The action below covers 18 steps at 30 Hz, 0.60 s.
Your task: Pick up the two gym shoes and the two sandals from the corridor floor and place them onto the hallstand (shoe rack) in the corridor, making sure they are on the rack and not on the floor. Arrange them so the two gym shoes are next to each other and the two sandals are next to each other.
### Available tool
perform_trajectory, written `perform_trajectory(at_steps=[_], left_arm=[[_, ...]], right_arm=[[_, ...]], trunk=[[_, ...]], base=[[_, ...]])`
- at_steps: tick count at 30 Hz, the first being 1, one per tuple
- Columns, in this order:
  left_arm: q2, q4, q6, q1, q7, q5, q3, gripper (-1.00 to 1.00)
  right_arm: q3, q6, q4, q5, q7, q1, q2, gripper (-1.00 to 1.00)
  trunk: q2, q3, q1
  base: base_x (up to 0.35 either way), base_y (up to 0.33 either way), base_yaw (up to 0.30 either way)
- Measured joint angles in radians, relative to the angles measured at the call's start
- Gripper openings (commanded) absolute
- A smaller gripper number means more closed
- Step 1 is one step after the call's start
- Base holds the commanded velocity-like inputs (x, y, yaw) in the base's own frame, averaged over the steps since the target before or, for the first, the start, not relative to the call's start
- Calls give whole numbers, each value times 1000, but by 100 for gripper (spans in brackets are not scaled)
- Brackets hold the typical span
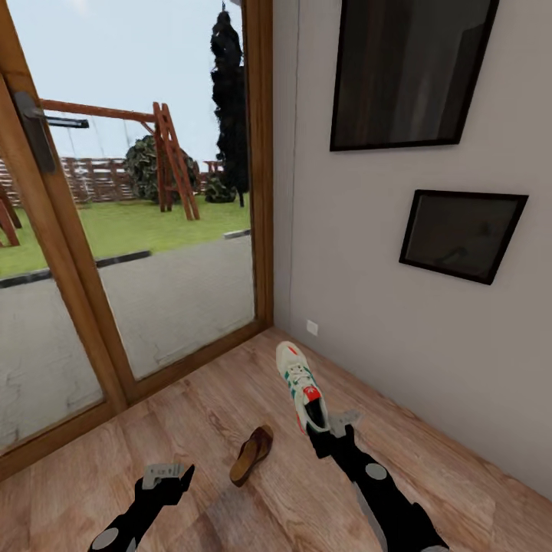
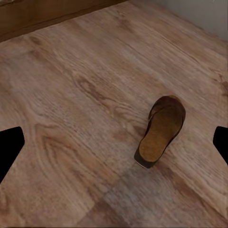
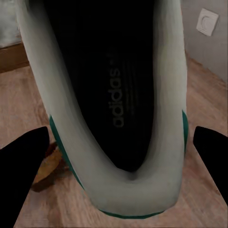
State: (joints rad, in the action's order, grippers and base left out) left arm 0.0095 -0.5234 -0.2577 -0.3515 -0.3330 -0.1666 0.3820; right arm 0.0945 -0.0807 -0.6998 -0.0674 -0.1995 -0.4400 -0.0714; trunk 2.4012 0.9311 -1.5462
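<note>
The right gripper is clamped on a trainer's heel, lifted above the floor. The left gripper hangs open and empty near a sandal.

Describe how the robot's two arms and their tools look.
Both arms are matte black with round grey discs on their links. The left tool and right tool have black fingers and a pale grey, perforated-looking block. In the wrist views the fingertips appear as plain black wedges. No cables or markings are visible.

White trainer with green stripes, red-orange tongue patch, black insole. Brown sandal, tan footbed. Light brown wood-grain floor with knots. Pale grey wall, two black-framed dark pictures. Orange-brown door frame.
</note>
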Motion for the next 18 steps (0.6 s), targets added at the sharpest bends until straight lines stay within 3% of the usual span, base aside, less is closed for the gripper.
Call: perform_trajectory(at_steps=[3, 4, 7, 10, 11, 13, 14, 18], left_arm=[[-6, -1, 3, -5, 44, -50, -16, 100], [-9, -1, 7, -7, 64, -91, -33, 100], [-18, -1, 23, -15, 130, -165, -64, 100], [-28, 0, 97, -49, 155, -181, -79, 100], [-31, 0, 155, -62, 162, -192, -141, 100], [-31, -1, 169, -64, 165, -196, -185, 100], [-30, -9, 177, -65, 162, -194, -233, 100], [-31, -15, 178, -66, 151, -190, -255, 100]], right_arm=[[-1, 46, -9, 2, -102, -51, -31, -100], [-1, 67, -10, 3, -162, -71, -43, -100], [-2, 106, -16, 2, -272, -92, -53, -100], [-3, 120, -81, 4, -323, -96, -55, -100], [-3, 146, -106, 7, -346, -97, -58, -100], [-4, 153, -113, 5, -352, -97, -62, -100], [-2, 158, -117, 6, -356, -97, -69, -100], [-1, 161, -119, 5, -362, -97, -76, -100]], trunk=[[0, 0, 0], [0, 0, 0], [0, 0, 0], [0, 0, 0], [0, 0, 0], [0, 0, 0], [0, 0, 0], [0, 0, 0]], base=[[0, 0, 0], [0, 0, 0], [0, 0, 0], [0, 0, 0], [0, 0, 0], [0, 0, 0], [0, 0, 0], [0, 0, 0]])
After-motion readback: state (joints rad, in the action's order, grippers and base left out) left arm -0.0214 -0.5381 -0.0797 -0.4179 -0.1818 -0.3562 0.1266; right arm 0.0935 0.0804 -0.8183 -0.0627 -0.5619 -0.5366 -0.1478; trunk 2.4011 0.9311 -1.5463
